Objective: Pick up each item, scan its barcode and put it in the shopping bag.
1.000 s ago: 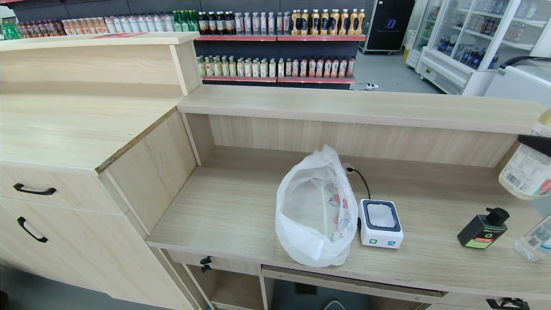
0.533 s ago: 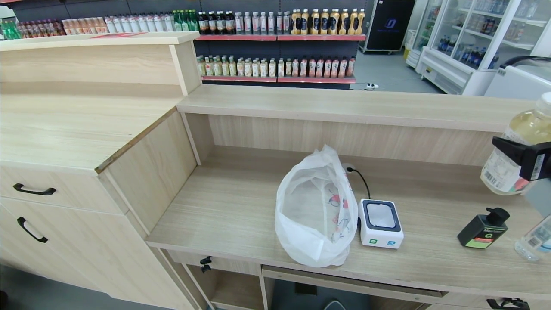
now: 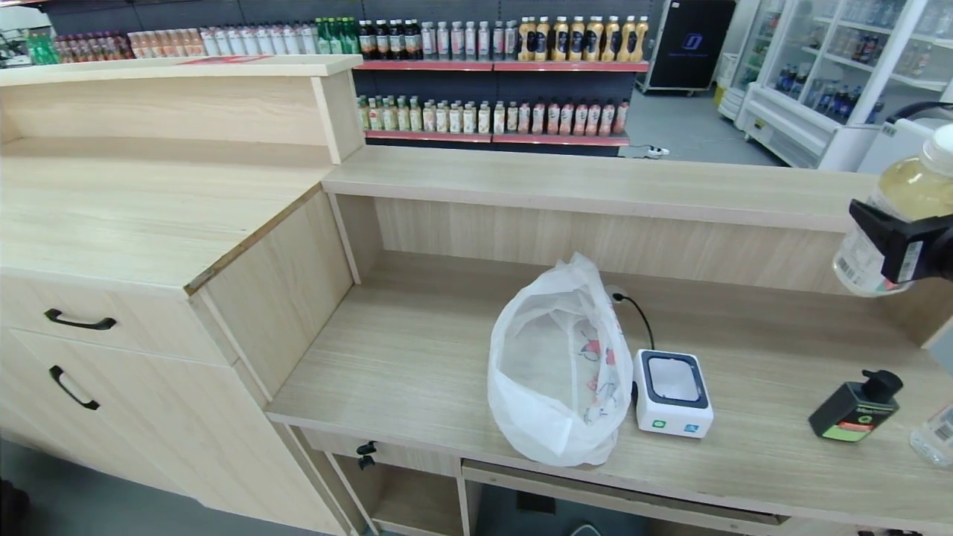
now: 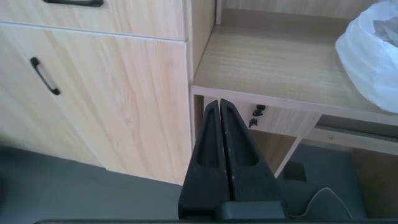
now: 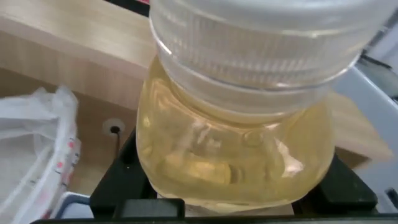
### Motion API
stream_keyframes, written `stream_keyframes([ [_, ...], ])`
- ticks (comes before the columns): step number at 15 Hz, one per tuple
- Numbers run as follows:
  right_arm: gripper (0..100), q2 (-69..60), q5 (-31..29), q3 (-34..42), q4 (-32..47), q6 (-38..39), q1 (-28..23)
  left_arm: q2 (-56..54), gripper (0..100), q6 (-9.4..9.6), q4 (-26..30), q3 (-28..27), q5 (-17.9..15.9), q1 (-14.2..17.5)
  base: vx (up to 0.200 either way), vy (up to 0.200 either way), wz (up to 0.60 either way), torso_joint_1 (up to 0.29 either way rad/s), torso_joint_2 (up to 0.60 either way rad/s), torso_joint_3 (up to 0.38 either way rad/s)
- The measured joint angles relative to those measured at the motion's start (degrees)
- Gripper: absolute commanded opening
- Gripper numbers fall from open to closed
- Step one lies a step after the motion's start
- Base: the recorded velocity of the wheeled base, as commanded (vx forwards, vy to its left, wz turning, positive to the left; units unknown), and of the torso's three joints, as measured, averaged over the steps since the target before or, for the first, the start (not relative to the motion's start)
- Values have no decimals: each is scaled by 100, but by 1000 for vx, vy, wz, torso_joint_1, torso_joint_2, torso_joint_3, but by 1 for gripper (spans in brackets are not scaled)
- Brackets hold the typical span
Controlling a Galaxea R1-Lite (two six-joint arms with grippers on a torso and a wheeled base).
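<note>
left wrist view: left gripper (image 4: 219,107) pressed together | head view: right gripper (image 3: 897,242) pinches bottle (image 3: 910,187) | bottle near-upright, cap up, leaning right

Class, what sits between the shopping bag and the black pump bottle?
In the head view, the white barcode scanner, beside the shopping bag; bare counter then runs to the black pump bottle.

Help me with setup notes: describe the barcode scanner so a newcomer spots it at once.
On the lower wooden counter, find the white shopping bag. The barcode scanner sits just right of it: a small white box with a dark-framed window on top and a black cable, unlike the black pump bottle farther right.
</note>
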Motion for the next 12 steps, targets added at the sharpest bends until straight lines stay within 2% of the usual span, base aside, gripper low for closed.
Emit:
stream_keyframes([
  [2,0,206,157,-55,-27,241,195,0,0,0,0,0,0,0,0,0,0,0,0,0],
  [8,0,1237,235,-134,-33,1057,306,0,0,0,2,0,-2,0,0,0,0,0,0,0],
  [12,0,2191,261,-542,-277,1582,512,0,0,0,0,0,0,0,0,0,0,0,0,0],
])
